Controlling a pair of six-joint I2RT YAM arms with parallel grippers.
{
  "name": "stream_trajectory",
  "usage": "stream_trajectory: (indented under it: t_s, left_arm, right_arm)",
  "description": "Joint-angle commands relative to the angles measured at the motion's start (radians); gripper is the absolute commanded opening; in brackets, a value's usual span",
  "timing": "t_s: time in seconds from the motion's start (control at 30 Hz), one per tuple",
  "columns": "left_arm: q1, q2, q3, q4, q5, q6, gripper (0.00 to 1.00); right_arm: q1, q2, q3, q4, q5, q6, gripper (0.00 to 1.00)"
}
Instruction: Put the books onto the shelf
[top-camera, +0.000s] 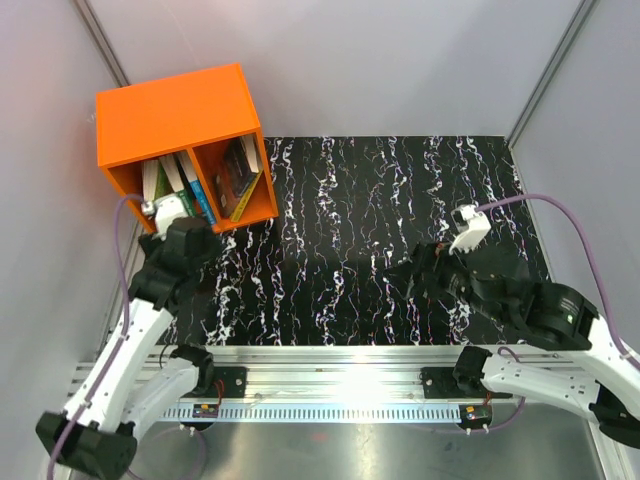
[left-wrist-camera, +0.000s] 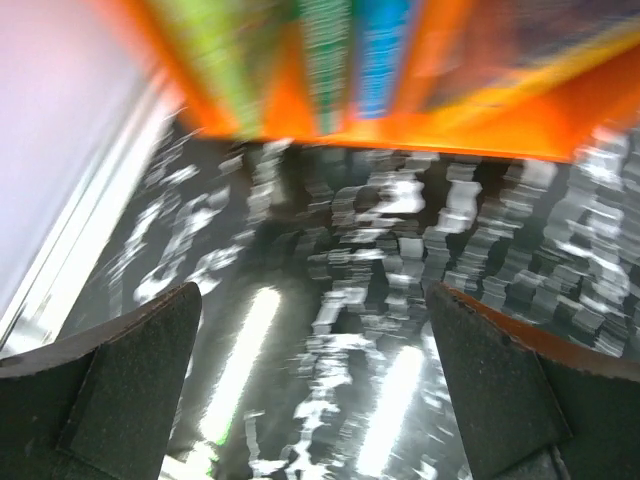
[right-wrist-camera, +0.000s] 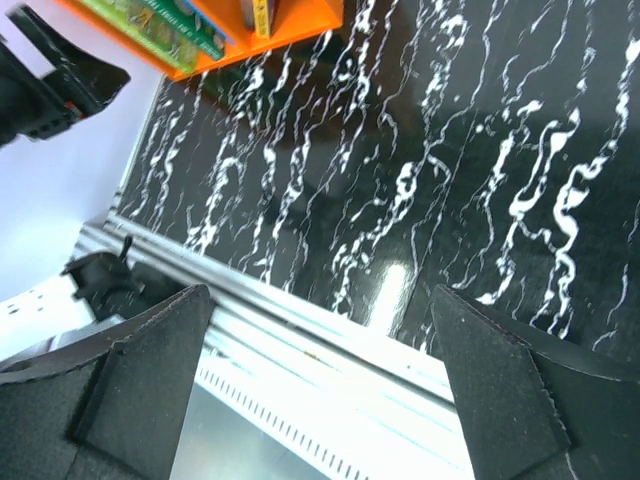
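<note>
The thin illustrated paperback books (top-camera: 182, 188) all seem to be in the bright orange plastic box shelf (top-camera: 170, 110) at the far left corner. From above, a few stand leaning in its left compartment, a dark-covered one and a yellow-edged one lean in the right, and I see none lying on the black white-veined tabletop (top-camera: 350, 220). I'd judge them light, floppy and slick-covered, best pinched near the spine or a lower corner, since a hold on loose pages would let them bow. The left gripper (top-camera: 178, 222) hangs just in front of the left compartment, while the right gripper (top-camera: 418, 268) sits well apart over the tabletop. The left wrist view is blurred, yet its fingers (left-wrist-camera: 130, 390) are plainly spread with nothing between them, the shelf's orange lip and the book spines close ahead, and the pale wall (left-wrist-camera: 60, 150) tight on the left. In the right wrist view the jaws are likewise apart and empty, the metal rail (right-wrist-camera: 300, 325) runs along the near edge, and there is plenty of room to swing.
</note>
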Motion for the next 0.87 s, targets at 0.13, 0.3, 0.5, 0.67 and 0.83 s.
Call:
stream_trajectory:
  t_s: [0.13,0.3,0.5,0.67,0.83]
  left_arm:
    - [0.123,-0.143,-0.153,0.077,0.078,-0.007,0.99]
    - [0.123,-0.258,-0.209,0.172,0.168,0.061,0.99]
    - [0.125,-0.268,-0.216,0.189,0.202,0.065,0.99]
    - [0.124,-0.229,-0.193,0.171,0.184,0.094,0.99]
    - [0.123,-0.194,-0.219,0.209,0.193,0.122,0.99]
  right_arm:
    - [-0.002,-0.03,-0.023,-0.03,-0.112,0.032,1.0]
    - [-0.002,-0.012,-0.014,-0.042,-0.126,0.015,1.0]
    - [-0.002,-0.033,-0.04,-0.045,-0.115,0.046,1.0]
    - [-0.002,-0.061,-0.072,-0.024,-0.141,0.069,1.0]
    - [-0.002,-0.072,-0.134,-0.012,-0.124,0.13,1.0]
